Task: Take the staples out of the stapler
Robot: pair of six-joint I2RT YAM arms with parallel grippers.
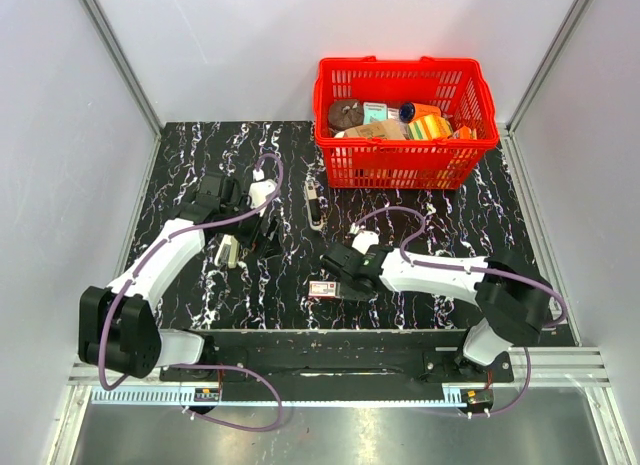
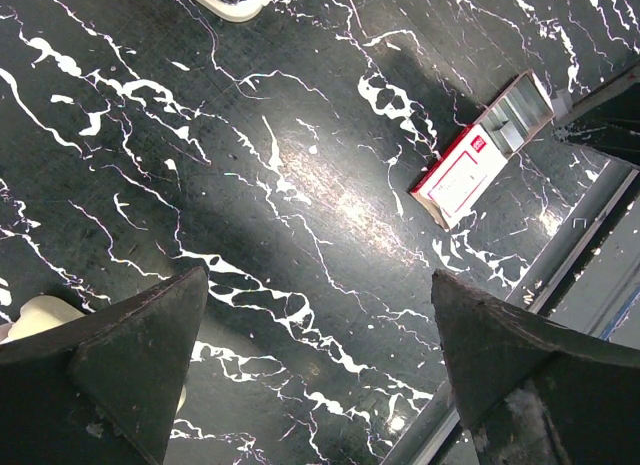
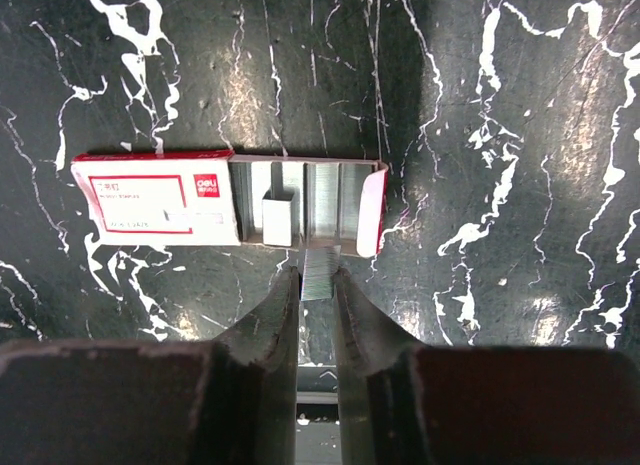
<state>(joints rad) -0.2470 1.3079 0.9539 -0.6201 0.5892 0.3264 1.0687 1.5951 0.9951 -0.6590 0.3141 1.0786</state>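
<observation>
My right gripper (image 3: pixel 317 277) is shut on a short silver strip of staples (image 3: pixel 320 270). It holds the strip just at the near edge of an open red and white staple box (image 3: pixel 160 199), whose tray (image 3: pixel 305 207) holds more strips. In the top view the box (image 1: pixel 325 288) lies at the table's front middle, with my right gripper (image 1: pixel 338 275) right beside it. My left gripper (image 1: pixel 262 235) is open and empty over bare table (image 2: pixel 320 280). A white and black object that looks like the stapler (image 1: pixel 228 253) lies just left of it; a white edge of it shows in the left wrist view (image 2: pixel 30 320).
A red basket (image 1: pixel 405 163) full of items stands at the back right. A slim white and dark object (image 1: pixel 314 203) lies in front of the basket's left corner. The staple box also shows in the left wrist view (image 2: pixel 462 175). The black marbled mat ends at a metal rail (image 1: pixel 330 370) in front.
</observation>
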